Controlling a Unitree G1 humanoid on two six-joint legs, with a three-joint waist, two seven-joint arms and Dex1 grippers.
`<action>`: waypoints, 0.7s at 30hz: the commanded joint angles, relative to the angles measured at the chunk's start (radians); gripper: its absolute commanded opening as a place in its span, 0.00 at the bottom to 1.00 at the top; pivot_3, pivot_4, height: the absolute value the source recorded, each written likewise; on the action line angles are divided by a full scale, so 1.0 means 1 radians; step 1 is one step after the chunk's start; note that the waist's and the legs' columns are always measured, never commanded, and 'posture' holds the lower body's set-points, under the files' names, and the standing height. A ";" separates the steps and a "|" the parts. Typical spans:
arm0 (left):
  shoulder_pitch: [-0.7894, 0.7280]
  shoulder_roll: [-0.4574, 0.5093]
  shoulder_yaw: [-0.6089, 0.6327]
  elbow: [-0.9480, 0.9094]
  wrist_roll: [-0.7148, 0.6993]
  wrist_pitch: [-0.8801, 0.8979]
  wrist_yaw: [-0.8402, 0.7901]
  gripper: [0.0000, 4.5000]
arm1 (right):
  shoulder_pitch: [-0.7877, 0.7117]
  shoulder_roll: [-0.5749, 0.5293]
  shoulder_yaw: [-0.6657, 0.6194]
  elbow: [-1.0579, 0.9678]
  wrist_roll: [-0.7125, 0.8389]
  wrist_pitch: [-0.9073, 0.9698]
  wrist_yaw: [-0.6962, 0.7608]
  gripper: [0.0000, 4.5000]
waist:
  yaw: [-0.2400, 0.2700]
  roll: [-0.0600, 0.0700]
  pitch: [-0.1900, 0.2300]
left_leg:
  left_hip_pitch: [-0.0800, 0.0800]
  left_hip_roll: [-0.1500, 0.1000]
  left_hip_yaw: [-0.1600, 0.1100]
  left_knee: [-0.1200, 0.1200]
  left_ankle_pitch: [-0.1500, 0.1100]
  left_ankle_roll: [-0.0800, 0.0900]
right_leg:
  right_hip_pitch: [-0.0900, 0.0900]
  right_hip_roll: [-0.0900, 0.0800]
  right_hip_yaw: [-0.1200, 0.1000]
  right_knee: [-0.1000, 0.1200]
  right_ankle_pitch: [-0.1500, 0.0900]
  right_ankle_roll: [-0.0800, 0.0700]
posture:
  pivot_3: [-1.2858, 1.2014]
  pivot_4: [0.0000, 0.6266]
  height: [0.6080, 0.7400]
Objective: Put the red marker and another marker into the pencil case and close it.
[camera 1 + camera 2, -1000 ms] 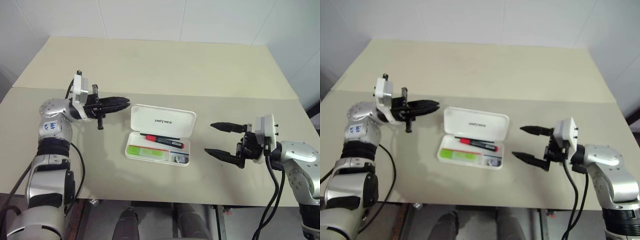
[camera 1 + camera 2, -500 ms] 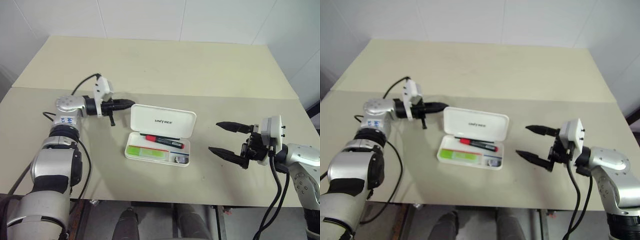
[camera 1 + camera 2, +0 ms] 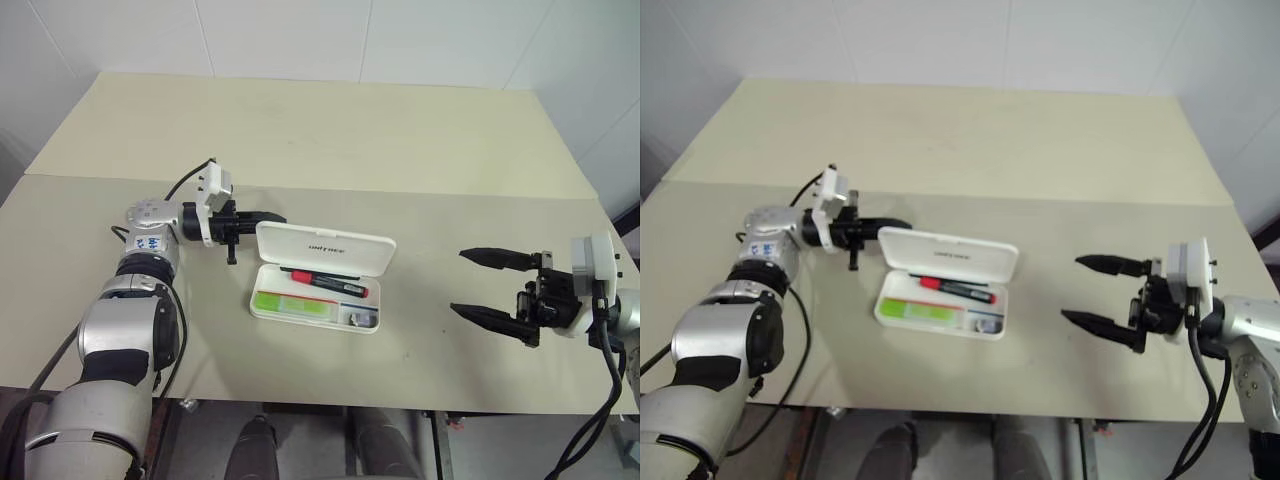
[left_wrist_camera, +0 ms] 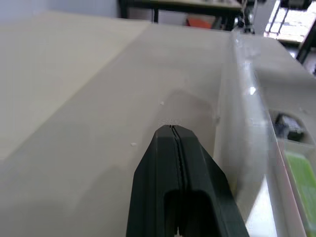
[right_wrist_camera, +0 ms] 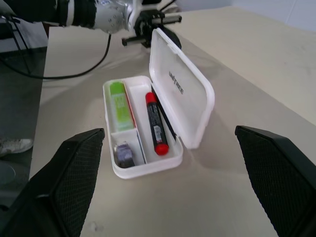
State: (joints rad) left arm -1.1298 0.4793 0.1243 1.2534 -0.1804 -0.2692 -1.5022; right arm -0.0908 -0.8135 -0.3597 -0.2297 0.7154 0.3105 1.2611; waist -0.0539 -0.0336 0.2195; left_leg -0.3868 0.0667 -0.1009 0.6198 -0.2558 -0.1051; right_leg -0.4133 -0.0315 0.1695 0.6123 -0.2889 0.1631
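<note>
Both markers lie inside the open pencil case (image 3: 318, 290): red marker (image 3: 325, 280) nearest the raised lid, green marker (image 3: 292, 303) in front. My left claw (image 3: 268, 218), clenched and empty, sits behind the lid's back; pushing it steadily forward should shut the case. My right claw (image 3: 482, 286) stays spread, well off to the case's right.

Left pincer (image 3: 272, 217): it has come in from a position clear of the pencil case (image 3: 318, 284) toward that case's far-left corner. Its pressed-together fingertips now sit at the back of the raised lid, at the lid's left end. Actual contact cannot be confirmed. The wrist has turned slightly in the process.

Pencil case: the lid, previously leaning well back, now stands closer to upright. The tray has not shifted on the desk (image 3: 320, 130).

Right pincer (image 3: 478, 284): it has drawn away from the case toward the desk's right edge. The gap between it and the case is visibly wider.
</note>
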 commanded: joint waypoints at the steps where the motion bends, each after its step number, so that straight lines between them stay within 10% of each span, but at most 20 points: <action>1: 0.028 0.015 -0.083 -0.130 -0.099 0.053 -0.112 0.00 | -0.027 -0.012 -0.009 0.001 0.007 -0.014 0.009 1.00 | 0.000 0.000 0.000 | 0.000 0.000 0.000 0.000 0.000 0.000 | 0.000 0.000 0.000 0.000 0.000 0.000 | 0.52 0.24 1.00; 21: 0.093 0.200 -0.759 -0.404 -0.292 -0.156 -0.112 0.00 | -0.021 0.004 0.020 -0.024 0.006 -0.012 -0.005 1.00 | 0.001 0.000 0.000 | 0.000 0.000 0.000 0.002 0.000 0.000 | 0.000 0.000 0.000 0.002 -0.001 -0.002 | 0.52 0.24 1.00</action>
State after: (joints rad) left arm -1.0188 0.6675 -0.6074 0.8658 -0.4679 -0.3877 -1.5025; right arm -0.1156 -0.8074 -0.3139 -0.2259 0.7053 0.3090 1.2572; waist -0.0531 -0.0332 0.2196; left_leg -0.3863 0.0667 -0.1012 0.6217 -0.2558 -0.1051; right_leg -0.4132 -0.0315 0.1696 0.6148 -0.2909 0.1600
